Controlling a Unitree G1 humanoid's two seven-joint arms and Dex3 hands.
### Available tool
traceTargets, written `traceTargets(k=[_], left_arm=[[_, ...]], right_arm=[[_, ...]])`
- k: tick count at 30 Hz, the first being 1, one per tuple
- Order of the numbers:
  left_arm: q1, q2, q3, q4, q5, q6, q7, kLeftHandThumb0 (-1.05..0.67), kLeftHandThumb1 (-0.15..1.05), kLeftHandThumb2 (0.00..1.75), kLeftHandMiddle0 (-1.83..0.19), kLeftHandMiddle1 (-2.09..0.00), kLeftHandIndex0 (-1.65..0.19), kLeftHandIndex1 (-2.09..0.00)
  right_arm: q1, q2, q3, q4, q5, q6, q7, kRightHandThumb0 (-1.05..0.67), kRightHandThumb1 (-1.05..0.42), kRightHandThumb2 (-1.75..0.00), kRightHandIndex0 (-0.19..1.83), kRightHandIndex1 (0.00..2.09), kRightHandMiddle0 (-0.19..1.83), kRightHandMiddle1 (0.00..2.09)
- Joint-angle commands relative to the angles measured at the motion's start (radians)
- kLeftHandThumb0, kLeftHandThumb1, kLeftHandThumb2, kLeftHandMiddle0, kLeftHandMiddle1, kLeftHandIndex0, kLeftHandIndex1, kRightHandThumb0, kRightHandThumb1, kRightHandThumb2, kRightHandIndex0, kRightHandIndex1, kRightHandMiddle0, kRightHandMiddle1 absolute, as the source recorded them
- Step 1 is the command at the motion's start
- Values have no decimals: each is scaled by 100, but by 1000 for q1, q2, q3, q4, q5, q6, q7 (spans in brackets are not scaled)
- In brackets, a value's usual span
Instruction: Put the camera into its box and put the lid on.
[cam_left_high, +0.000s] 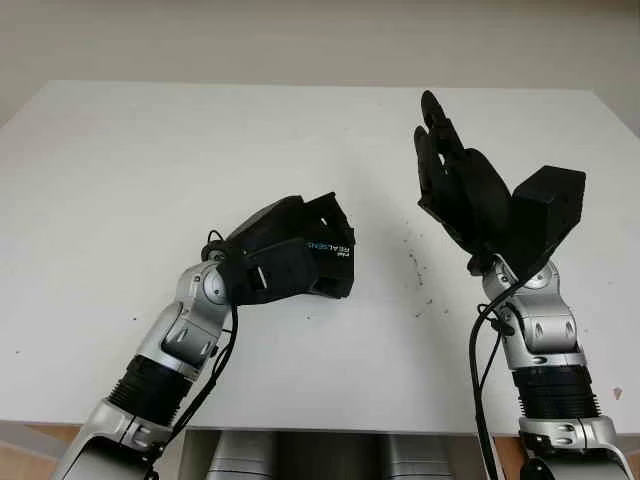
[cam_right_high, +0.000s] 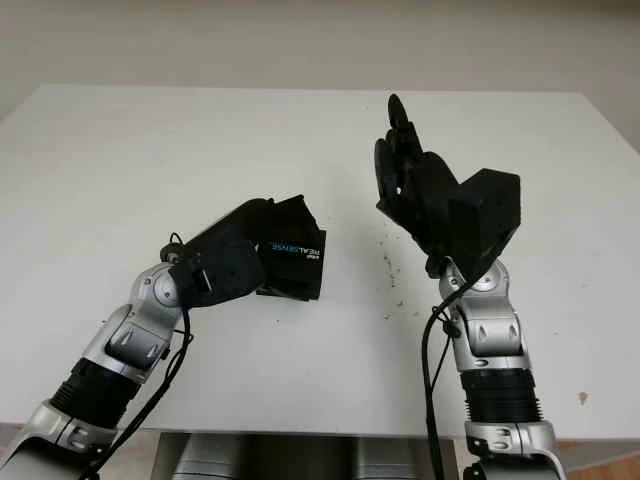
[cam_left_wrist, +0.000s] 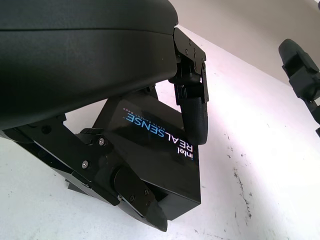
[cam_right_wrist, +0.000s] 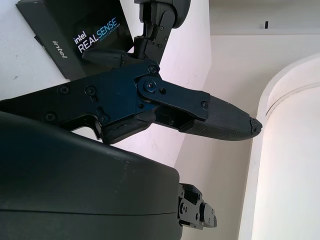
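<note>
My left hand (cam_left_high: 285, 255) lies low on the white table (cam_left_high: 150, 160) with its fingers (cam_left_wrist: 192, 112) closed around the black box (cam_left_wrist: 155, 145) (its lid is on). My right hand (cam_left_high: 455, 185) is raised, open, holding nothing, well apart from the box, beyond some dark specks (cam_left_high: 418, 270) on the table.

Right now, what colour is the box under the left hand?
Black, with white and blue lettering; the box shows best in the left wrist view.

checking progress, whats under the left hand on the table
The left hand is closed around a black box printed intel RealSense, lying on the white table. The closed box hides its contents. The right hand is open, raised above the table.
</note>
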Motion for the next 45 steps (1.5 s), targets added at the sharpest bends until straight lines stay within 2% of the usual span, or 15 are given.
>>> traceTargets(k=[1, 4, 10, 16, 18, 20, 21, 22, 23, 25, 29, 33, 41, 45], left_arm=[[-22, 0, -4, -5, 4, 21, -5, -11, 94, 5, -34, -155, -30, -147], [-16, 0, -4, -8, 4, 50, -13, -10, 93, 5, -35, -149, -29, -144], [15, -3, 4, -29, -19, 91, -21, -11, 94, 6, -44, -157, -32, -141], [67, -9, 20, -53, -75, 96, -16, -12, 96, 6, -39, -160, -27, -144], [83, -8, 20, -65, -79, 93, -5, -17, 95, 6, -32, -154, -24, -142], [83, 30, -4, -81, -70, 98, -61, -37, 97, 6, -19, -104, -7, -99], [80, 54, -18, -79, -65, 89, -97, -59, 102, 12, -4, -53, 7, -52], [77, 75, -30, -74, -62, 78, -129, -70, 103, 17, 4, -30, 12, -30], [73, 91, -42, -72, -53, 79, -156, -76, 104, 21, 11, -17, 16, -15], [69, 112, -60, -75, -36, 82, -190, -86, 105, 36, 18, -4, 18, -3], [82, 130, -70, -80, -28, 75, -217, -87, 105, 53, 19, 0, 19, 0], [94, 137, -79, -76, -14, 72, -218, -88, 105, 63, 19, 0, 19, 0], [94, 143, -60, -110, 18, 69, -186, -90, 105, 68, 19, 0, 19, 0], [110, 139, -21, -139, 16, 32, -112, -88, 105, 69, 19, 0, 19, 0]], right_arm=[[9, 0, -2, -22, 0, 5, -3, -82, -105, -74, -19, 0, -19, 0], [11, -1, -4, -22, 0, 3, -4, -82, -105, -74, -19, 0, -19, 0], [8, -2, -8, -20, 5, 7, -1, -81, -105, -74, -19, 0, -19, 0], [6, -6, -12, -18, 11, 9, 6, -80, -105, -73, -19, 0, -19, 0], [5, -11, -11, -14, 10, 1, 15, -79, -105, -74, -19, 0, -19, 0], [3, -13, -11, -11, 8, -2, 20, -79, -105, -74, -19, 0, -19, 0], [1, -13, -11, -10, 9, -4, 22, -81, -105, -74, -19, 0, -19, 0], [1, -13, -11, -9, 10, -5, 25, -81, -105, -74, -19, 0, -19, 0], [0, -12, -12, -8, 10, -6, 27, -81, -105, -74, -19, 0, -19, 0], [-1, -12, -12, -7, 12, -7, 32, -79, -105, -74, -19, 0, -19, 0], [-3, -13, -10, -9, 7, 1, 32, -81, -105, -73, -19, 0, -19, 0], [-4, -15, -12, -5, 9, -4, 36, -81, -105, -73, -19, 0, -19, 0], [-2, -19, -11, -2, 4, -11, 39, -83, -105, -73, -19, 0, -19, 0], [-3, -16, -16, 4, 10, -17, 40, -80, -105, -73, -19, 0, -19, 0]])
